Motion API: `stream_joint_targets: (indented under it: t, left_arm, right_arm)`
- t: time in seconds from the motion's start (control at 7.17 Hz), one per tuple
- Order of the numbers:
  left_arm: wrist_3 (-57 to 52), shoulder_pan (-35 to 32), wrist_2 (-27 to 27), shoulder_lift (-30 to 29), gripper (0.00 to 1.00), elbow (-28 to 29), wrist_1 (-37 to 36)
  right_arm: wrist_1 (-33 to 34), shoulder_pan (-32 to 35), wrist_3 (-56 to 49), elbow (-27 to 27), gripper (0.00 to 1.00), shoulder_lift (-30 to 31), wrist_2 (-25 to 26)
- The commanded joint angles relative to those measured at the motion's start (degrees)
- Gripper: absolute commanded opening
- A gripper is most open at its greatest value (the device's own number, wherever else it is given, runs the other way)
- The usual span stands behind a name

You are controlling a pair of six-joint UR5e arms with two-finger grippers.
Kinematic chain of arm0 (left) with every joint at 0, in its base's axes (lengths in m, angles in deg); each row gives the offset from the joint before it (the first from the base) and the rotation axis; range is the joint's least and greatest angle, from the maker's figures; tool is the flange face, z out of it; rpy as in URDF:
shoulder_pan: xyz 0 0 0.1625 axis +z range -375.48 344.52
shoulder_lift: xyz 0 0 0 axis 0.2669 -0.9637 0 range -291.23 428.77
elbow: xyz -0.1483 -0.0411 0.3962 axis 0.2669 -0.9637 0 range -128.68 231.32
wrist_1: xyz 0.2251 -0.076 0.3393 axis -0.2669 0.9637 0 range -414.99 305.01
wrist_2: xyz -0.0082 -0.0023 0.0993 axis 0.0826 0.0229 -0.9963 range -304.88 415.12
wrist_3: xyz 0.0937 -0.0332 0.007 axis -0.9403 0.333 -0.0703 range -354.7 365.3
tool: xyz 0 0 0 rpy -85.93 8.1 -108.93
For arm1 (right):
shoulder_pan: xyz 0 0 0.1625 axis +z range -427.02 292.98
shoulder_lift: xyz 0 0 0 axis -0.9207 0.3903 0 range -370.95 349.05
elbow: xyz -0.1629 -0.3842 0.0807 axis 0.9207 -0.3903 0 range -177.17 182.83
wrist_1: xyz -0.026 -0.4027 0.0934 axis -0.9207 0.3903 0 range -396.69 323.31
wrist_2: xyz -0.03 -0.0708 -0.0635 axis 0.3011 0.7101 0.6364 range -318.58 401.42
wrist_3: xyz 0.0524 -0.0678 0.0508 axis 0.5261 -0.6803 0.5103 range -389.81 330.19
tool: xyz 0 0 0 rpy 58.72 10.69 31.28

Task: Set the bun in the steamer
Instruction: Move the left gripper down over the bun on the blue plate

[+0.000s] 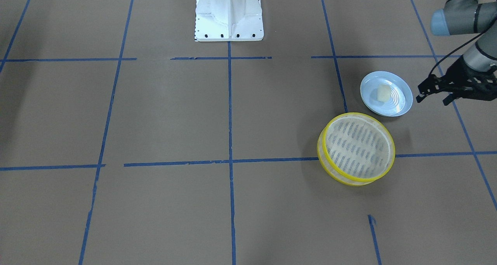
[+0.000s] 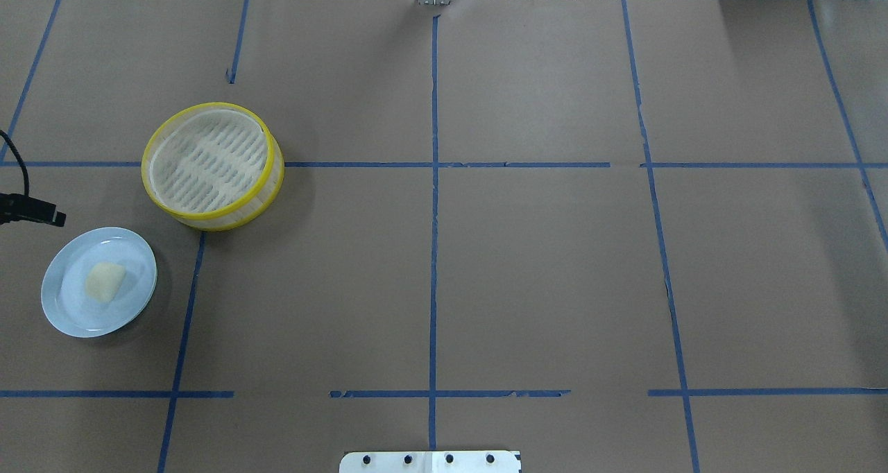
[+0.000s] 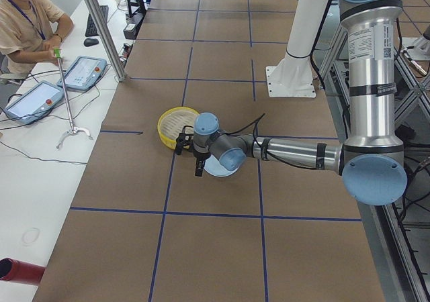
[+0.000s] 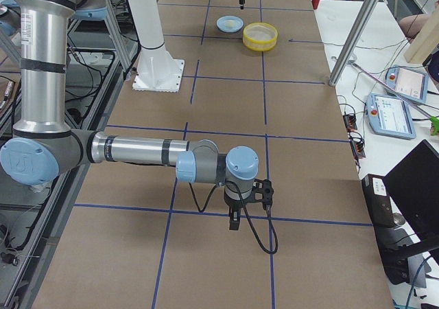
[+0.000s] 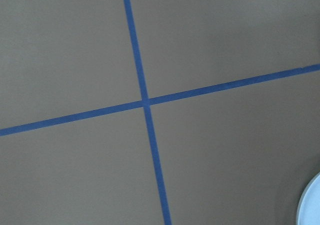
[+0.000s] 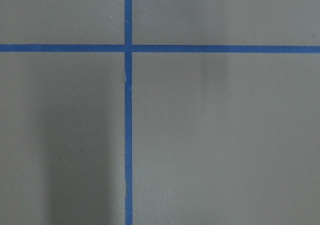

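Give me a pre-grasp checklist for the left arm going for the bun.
1. Bun exposed on the plate, nothing covering it: ok.
2. Steamer opening up and empty: ok.
3. Left hand open: ok, fingers look apart in the front view.
4. Left hand lined up over the bun: not ok. It sits off to the plate's side, and the left wrist view catches only the plate's edge.
5. Right hand away from plate and steamer: ok.
6. Right hand open or shut: open.
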Motion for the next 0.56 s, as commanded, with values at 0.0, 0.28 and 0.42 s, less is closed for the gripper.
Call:
stream_joint_targets:
  t: [0.0,0.28,0.42]
  left_arm:
    - [8.33,6.44,-1.77,0.48,0.99,-3.18,1.19]
    - [8.38,13.02,-5.96,1.36,0.97,-3.98,1.1]
    - [8.38,16.44,-6.6,1.28,0.96,-4.07,0.66]
  right_arm:
    - [0.0,0.0,0.0,0.0,1.0,0.0,0.0]
    - [0.0,0.0,0.0,0.0,1.0,0.0,0.0]
    - [0.0,0.0,0.0,0.0,1.0,0.09,0.0]
